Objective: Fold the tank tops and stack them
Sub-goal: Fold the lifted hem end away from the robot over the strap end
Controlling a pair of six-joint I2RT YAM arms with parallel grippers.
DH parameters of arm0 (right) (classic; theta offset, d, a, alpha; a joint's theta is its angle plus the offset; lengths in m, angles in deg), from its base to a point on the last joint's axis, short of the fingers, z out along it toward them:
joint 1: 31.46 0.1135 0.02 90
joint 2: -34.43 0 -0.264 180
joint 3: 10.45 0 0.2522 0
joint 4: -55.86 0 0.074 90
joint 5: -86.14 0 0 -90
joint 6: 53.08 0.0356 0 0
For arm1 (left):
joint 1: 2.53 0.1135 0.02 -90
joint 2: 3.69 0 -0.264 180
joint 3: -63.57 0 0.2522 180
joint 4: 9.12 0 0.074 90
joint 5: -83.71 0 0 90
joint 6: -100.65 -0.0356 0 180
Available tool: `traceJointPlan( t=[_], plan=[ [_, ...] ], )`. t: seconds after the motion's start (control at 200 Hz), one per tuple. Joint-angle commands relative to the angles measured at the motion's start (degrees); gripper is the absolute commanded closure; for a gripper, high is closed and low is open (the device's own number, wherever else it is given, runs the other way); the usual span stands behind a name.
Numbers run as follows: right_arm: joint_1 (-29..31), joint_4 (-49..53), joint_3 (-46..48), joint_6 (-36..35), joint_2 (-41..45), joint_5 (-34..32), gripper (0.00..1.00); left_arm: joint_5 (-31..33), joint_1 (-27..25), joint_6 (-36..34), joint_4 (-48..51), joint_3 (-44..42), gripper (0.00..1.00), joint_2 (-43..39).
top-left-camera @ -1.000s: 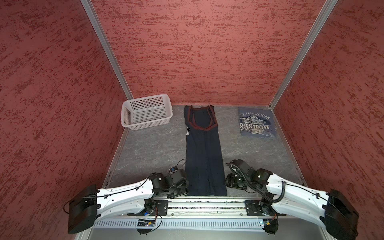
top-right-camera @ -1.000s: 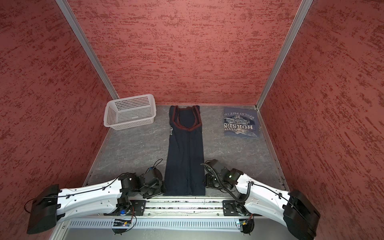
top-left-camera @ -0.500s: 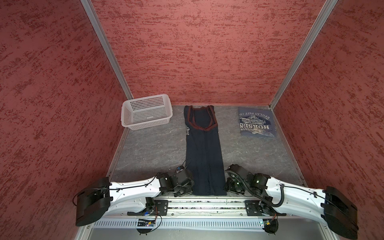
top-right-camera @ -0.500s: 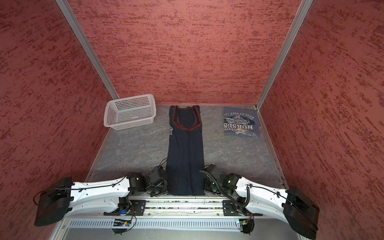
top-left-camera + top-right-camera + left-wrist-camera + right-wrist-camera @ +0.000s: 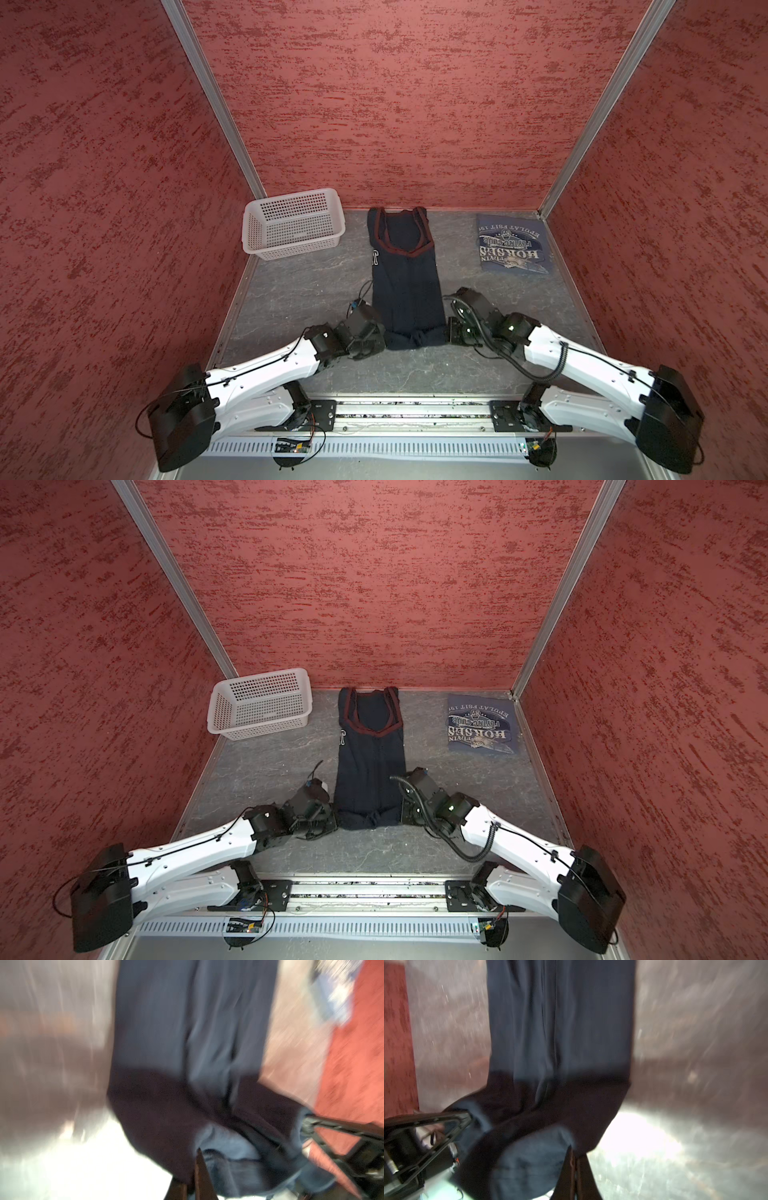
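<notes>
Navy tank top (image 5: 405,291), maroon trim. Slate-blue tank top (image 5: 513,249), white lettering. Basket (image 5: 291,247) white, perforated. Walls (image 5: 395,104) red, mottled. Table (image 5: 307,286) grey, veined.

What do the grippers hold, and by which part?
The navy tank top: left gripper and right gripper each pinch a corner of its near hem.

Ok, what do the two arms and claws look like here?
Left arm and right arm: white shells, black joints, black elbow housings. A thin black cable runs along the left; a ribbed black hose loops beside the right. Left claw and right claw are black, fingers slim and tapered.
</notes>
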Motion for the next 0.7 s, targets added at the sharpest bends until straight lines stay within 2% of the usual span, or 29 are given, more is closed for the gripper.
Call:
traceJointPlan(
  t=[0.0, 0.11, 0.24, 0.356, 0.416, 0.696],
  plan=[
    [-5.43, -1.84, -6.25, -11.36, -5.04, -2.33, 1.0, 0.07, 5.97, -9.26, -2.64, 6.28, 0.94, 3.69],
    [-10.57, -5.62, -13.04, -15.52, -12.58, 0.26, 1.0, -3.2, 12.47, -12.59, -4.44, 12.57, 0.94, 10.04],
    [-15.22, -7.96, -22.2, -18.72, -23.25, 5.55, 1.0, -6.22, 17.61, -14.42, -7.57, 18.62, 0.94, 18.2],
    [-17.75, -6.9, -31.09, -20.4, -32.32, 8.66, 1.0, -6.26, 19.89, -16.3, -8.63, 24.19, 0.94, 25.5],
    [-18.58, -6.49, -34.89, -20.67, -36.12, 9.34, 1.0, -8.36, 21.65, -16.29, -9.67, 26.61, 0.94, 29.37],
    [-21.75, -6.46, -46.28, -21.77, -47.96, 11.07, 0.98, -11.21, 26.26, -16.08, -12.38, 35.35, 0.93, 42.71]
  ],
)
